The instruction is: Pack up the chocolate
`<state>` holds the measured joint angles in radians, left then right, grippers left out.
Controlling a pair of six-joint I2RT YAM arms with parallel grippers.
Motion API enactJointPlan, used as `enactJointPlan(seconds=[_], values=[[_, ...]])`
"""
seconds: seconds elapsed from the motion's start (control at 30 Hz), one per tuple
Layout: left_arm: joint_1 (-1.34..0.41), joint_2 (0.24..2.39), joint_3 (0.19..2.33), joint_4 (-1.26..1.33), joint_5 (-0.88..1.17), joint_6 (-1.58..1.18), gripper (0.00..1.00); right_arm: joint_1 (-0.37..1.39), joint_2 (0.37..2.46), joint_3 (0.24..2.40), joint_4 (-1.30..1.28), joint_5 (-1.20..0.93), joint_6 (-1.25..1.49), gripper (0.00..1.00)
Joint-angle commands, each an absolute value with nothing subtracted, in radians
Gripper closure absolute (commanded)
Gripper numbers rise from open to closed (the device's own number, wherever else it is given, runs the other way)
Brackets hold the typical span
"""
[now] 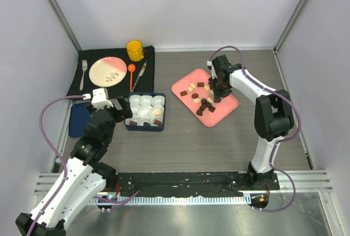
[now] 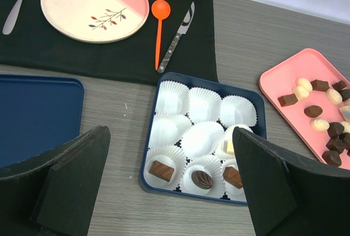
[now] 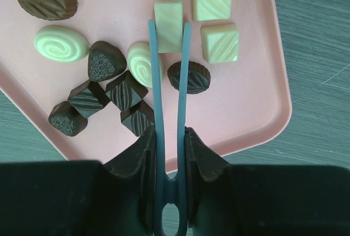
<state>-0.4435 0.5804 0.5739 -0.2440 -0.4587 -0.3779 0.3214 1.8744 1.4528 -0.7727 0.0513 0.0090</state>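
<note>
Chocolate square (image 3: 168, 25), cream and smooth, sits between the blue plastic tweezers (image 3: 159, 99) my right pincer (image 3: 169, 139) clenches; my left pincer (image 2: 169, 154) hangs released.

crowded by chocolates (image 3: 126, 91) beside the tongs (image 3: 157, 82); open over bare table (image 1: 178, 120) between blue tray (image 1: 183, 85) and blue box (image 1: 145, 128).

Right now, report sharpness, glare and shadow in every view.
Top external: even light, glare strip on the front rail. Left wrist: navy box sharp, left pincer black, detail lost. Right wrist: chocolates crisp with soft shadows, right pincer underexposed.
</note>
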Motion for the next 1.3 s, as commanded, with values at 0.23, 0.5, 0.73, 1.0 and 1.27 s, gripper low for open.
enactJointPlan(seconds=[0.23,0.5,0.73,1.0,1.27], values=[[-0.439,0.58,0.617,-0.213,-0.448,-0.368,0.01,0.48,1.752,1.568,-0.765,0.08,-0.115,0.83],[-0.439,0.572,0.618,-0.213,-0.449,-0.368,0.0,0.658,1.775,1.658,-0.747,0.019,-0.19,0.83],[-0.439,0.563,0.62,-0.216,-0.454,-0.368,0.0,0.782,1.847,1.75,-0.718,-0.055,-0.242,0.83],[-0.439,0.557,0.62,-0.218,-0.459,-0.367,0.0,0.874,1.943,1.828,-0.706,-0.074,-0.281,0.83],[-0.439,0.555,0.618,-0.216,-0.459,-0.367,0.0,0.922,2.011,1.836,-0.64,-0.101,-0.236,0.83]])
